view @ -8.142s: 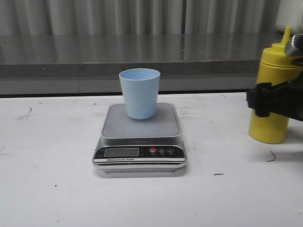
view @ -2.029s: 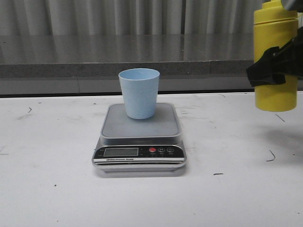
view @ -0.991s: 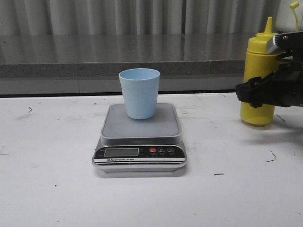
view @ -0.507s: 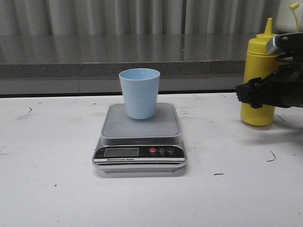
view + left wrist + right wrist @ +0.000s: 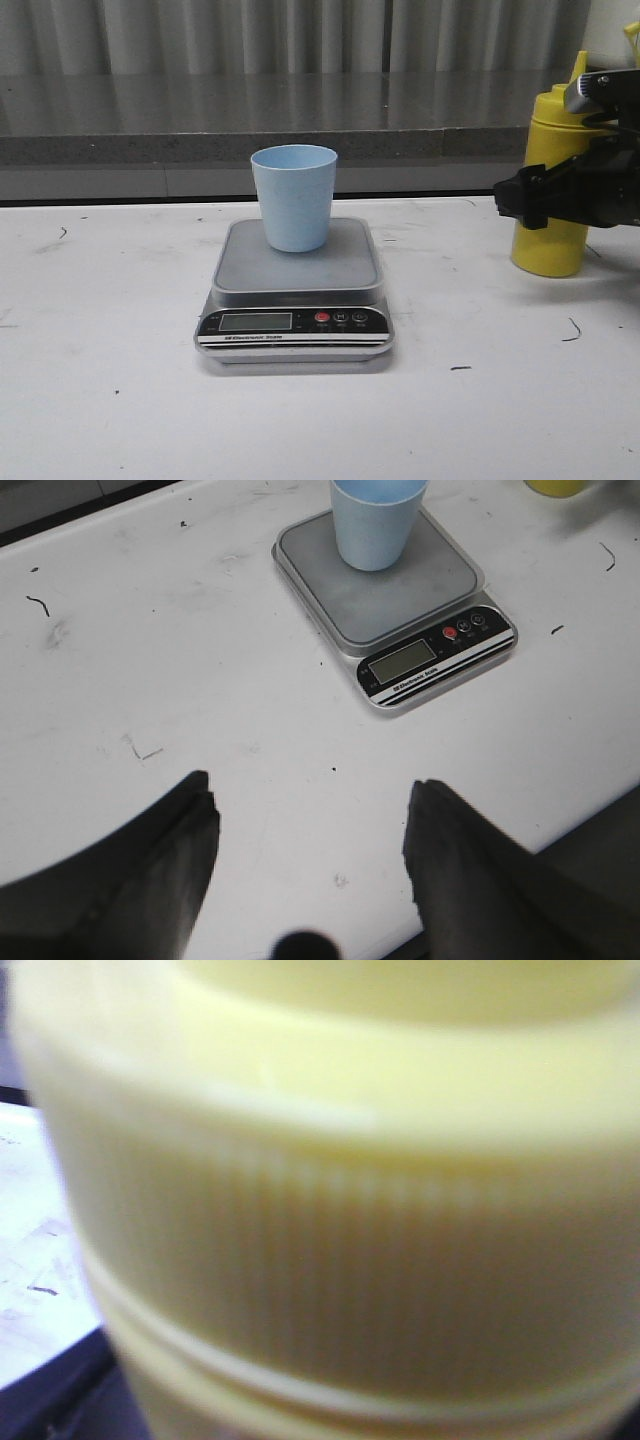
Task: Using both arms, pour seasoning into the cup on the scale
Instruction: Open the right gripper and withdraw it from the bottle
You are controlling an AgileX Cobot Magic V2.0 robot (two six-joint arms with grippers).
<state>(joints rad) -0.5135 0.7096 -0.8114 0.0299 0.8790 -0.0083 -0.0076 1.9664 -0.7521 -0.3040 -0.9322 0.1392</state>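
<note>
white scuffed table (image 5: 120, 400), steel backsplash behind. my right gripper (image 5: 560, 195) is open round the yellow seasoning (image 5: 552, 175), upright, nozzle up, shifted slightly since a moment ago. ribbed cap fills my wrist cam. matte blue cup (image 5: 295, 197) sits on the scale (image 5: 295, 290), well left. left gripper (image 5: 310, 850) open.

Front and left-wrist views: shared scale (image 5: 296, 290)
</note>
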